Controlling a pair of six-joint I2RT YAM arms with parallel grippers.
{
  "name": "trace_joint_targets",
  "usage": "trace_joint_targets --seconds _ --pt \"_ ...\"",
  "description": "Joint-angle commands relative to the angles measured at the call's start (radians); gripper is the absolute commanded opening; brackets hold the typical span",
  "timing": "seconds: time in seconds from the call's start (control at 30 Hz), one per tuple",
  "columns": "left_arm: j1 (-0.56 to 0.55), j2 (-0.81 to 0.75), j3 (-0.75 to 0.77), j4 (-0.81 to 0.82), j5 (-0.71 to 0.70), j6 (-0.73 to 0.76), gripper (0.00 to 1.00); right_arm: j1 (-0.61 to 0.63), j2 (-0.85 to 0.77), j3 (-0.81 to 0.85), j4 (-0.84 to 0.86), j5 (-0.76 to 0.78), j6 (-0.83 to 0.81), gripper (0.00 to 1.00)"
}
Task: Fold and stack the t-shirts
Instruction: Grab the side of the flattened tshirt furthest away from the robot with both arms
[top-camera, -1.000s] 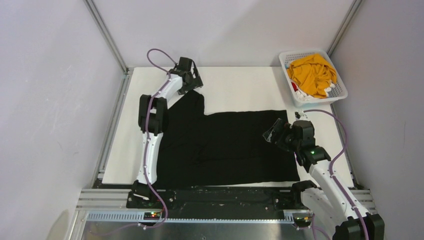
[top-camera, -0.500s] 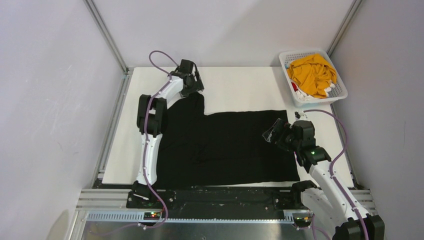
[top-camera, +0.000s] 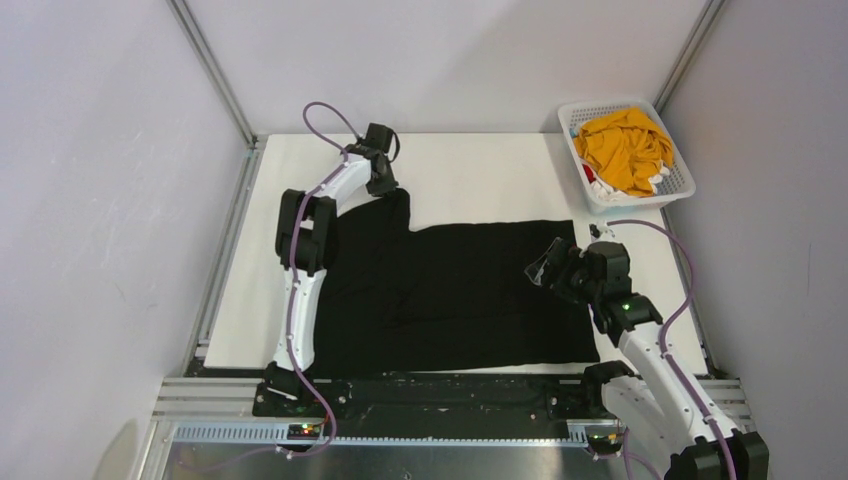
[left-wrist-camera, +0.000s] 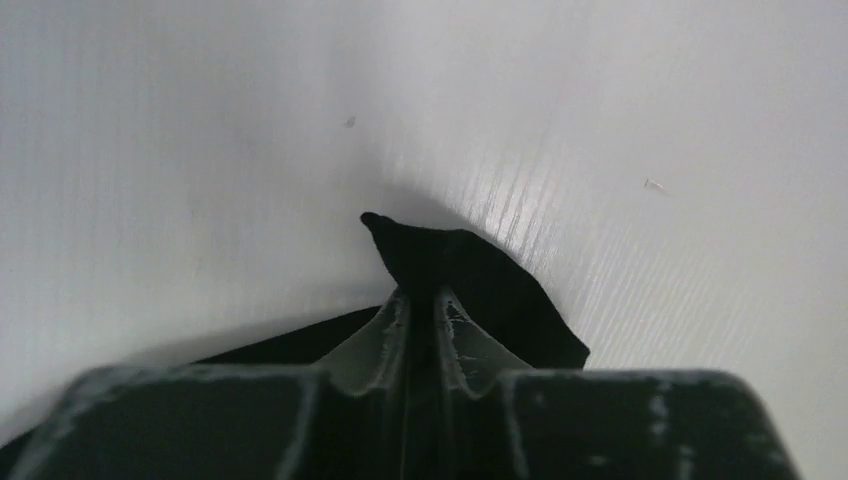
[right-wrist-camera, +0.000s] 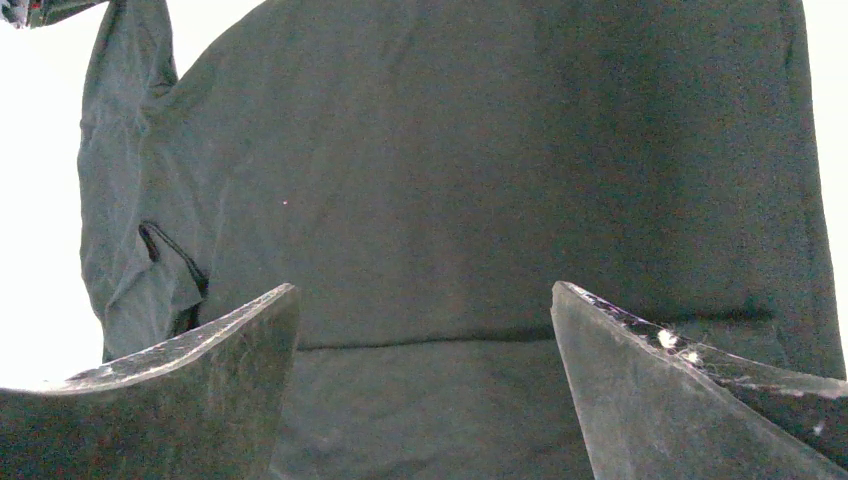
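Left gripper (left-wrist-camera: 420, 300), pinching the black t-shirt (top-camera: 460, 290) by its far sleeve tip, has eased inward; it's just taking hold. Right gripper (right-wrist-camera: 423, 290) hovers wide open, empty.

The flat shirt (top-camera: 450, 285) lies spread over the middle of the tabletop (top-camera: 480, 170), one sleeve reaching toward 11 o'clock. The basket (top-camera: 575, 150) sits at 1 o'clock, just beyond the flat shirt's far right corner, with the heaped shirt (top-camera: 625, 148) inside it. The left fingers (left-wrist-camera: 385, 330) meet on the sleeve's tip at 11 o'clock, and the right fingers (right-wrist-camera: 200, 370) hang spread above the flat shirt's edge at 3 o'clock.
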Motion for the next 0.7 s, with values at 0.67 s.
trace_joint_targets --seconds 0.67 --pt "-0.007 -0.09 0.002 -0.019 0.091 0.143 0.0 -0.012 0.824 0.626 -0.08 0.497 -0.093 0.99"
